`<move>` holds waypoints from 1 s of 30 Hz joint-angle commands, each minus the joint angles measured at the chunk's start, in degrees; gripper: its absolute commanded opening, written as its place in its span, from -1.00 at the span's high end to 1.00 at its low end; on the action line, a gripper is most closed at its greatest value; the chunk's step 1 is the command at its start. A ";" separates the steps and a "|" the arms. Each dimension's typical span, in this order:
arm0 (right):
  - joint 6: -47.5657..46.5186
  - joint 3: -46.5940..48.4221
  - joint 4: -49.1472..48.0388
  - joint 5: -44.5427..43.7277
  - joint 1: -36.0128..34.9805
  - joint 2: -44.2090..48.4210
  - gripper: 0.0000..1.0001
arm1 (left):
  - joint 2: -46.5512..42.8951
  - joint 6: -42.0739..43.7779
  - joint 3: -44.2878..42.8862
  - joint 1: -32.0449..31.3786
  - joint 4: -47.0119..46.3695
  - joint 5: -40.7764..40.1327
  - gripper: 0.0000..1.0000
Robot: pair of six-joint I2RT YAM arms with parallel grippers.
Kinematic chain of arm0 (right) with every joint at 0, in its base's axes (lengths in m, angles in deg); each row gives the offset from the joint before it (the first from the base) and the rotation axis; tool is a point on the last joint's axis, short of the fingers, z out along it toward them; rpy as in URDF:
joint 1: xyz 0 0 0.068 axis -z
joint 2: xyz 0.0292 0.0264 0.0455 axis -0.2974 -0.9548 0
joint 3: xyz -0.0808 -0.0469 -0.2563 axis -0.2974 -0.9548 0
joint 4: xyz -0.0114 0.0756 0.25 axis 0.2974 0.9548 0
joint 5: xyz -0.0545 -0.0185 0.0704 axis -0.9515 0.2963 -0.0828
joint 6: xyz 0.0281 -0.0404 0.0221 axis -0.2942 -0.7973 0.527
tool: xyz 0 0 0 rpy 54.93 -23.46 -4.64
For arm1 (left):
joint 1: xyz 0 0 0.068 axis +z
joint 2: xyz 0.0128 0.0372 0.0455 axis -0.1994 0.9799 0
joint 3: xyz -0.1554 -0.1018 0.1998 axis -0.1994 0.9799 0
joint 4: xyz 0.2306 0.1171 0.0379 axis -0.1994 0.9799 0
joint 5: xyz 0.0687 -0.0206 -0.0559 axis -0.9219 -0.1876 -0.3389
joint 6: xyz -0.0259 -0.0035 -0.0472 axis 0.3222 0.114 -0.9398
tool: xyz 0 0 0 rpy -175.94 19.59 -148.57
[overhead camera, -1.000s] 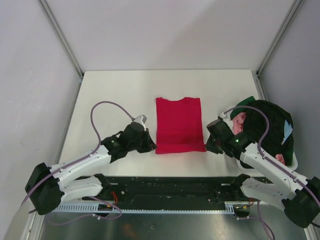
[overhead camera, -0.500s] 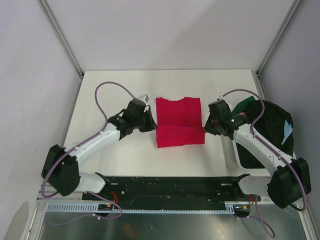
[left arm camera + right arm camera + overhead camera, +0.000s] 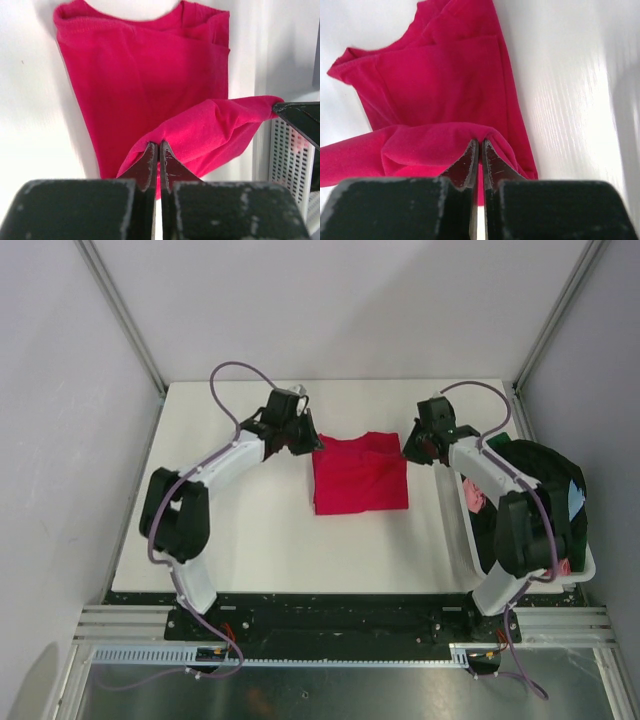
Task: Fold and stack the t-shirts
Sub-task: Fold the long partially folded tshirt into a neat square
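A bright red t-shirt lies in the middle of the white table, its near half lifted and doubled back over the far half. My left gripper is shut on the left corner of that raised hem, and my right gripper is shut on the right corner. In the left wrist view the closed tips pinch red cloth, with the collar at the top. The right wrist view shows the same pinch on the red fold. More t-shirts, black, pink and light blue, are heaped at the right.
A white plastic tub at the table's right edge holds the heap of shirts; its perforated wall shows in the left wrist view. Grey walls and metal posts enclose the table on three sides. Both arms stretch far out over the table.
Both grippers have carried the red shirt's near hem away from the bases toward the collar, doubling the shirt over itself. Both arms are now stretched out much farther.
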 commanded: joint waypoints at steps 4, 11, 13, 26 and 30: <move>-1.94 10.25 -7.25 5.32 4.03 -10.84 1.00 | 10.22 2.93 -12.01 4.51 -1.05 4.75 1.00; -2.04 25.23 -6.33 7.57 4.83 -22.62 1.00 | 19.98 2.51 -20.22 8.38 -1.25 7.67 1.00; -1.81 29.91 -6.31 8.33 4.71 -26.42 1.00 | 22.21 2.08 -22.30 9.52 -1.81 8.33 1.00; 0.10 45.17 -5.01 9.95 5.36 -43.03 1.00 | 28.90 0.46 -27.85 13.00 -5.00 11.23 1.00; 0.75 44.51 -6.41 9.71 5.51 -42.19 1.00 | 25.80 -0.28 -24.63 13.00 -6.88 11.18 1.00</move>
